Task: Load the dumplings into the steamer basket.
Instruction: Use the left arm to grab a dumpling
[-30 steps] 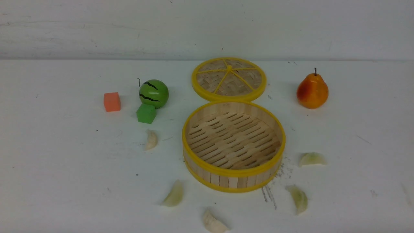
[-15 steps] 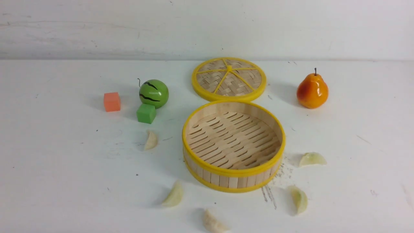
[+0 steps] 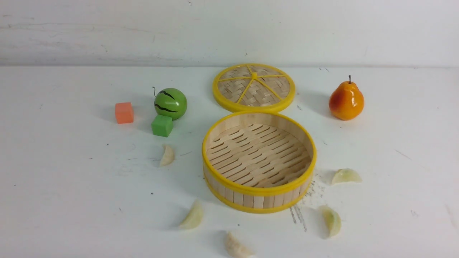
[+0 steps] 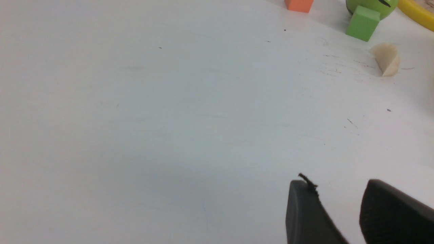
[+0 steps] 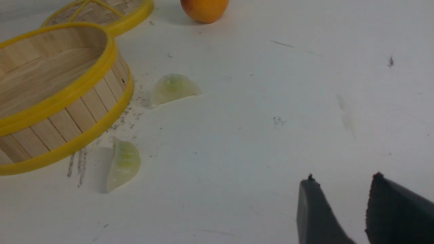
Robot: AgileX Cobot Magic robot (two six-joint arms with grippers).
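Nothing is in the steamer basket (image 3: 251, 201) yet. It stands open near the middle of the counter (image 3: 57, 186), with all five dumplings lying on the counter around it. Toward the left edge are the cream dumpling (image 3: 167, 155) and the near-left dumpling (image 3: 193, 215). The nearest dumpling (image 3: 236, 246) lies by the near edge. Toward the right edge are the near-right dumpling (image 3: 331, 221) and the right dumpling (image 3: 346, 176).

Neither arm shows in the front view. Each wrist view shows its jaws apart over bare counter, with nothing between them and well clear of any dumpling.

The step in hand looks like the first reach. Each arm would do best to work its own side so the two never cross over the basket. The jaws should straddle a crescent across its thin width and close on the plump body, not the pleated edge. They should close gently, since the toys look slippery.

The green cube (image 3: 162, 125) and the watermelon ball (image 3: 170, 103) stand just beyond the cream dumpling, so coming at it from the near edge avoids them. Each load should clear the yellow rim before crossing it. Letting go low over the slatted floor should keep the dumpling from bouncing out.
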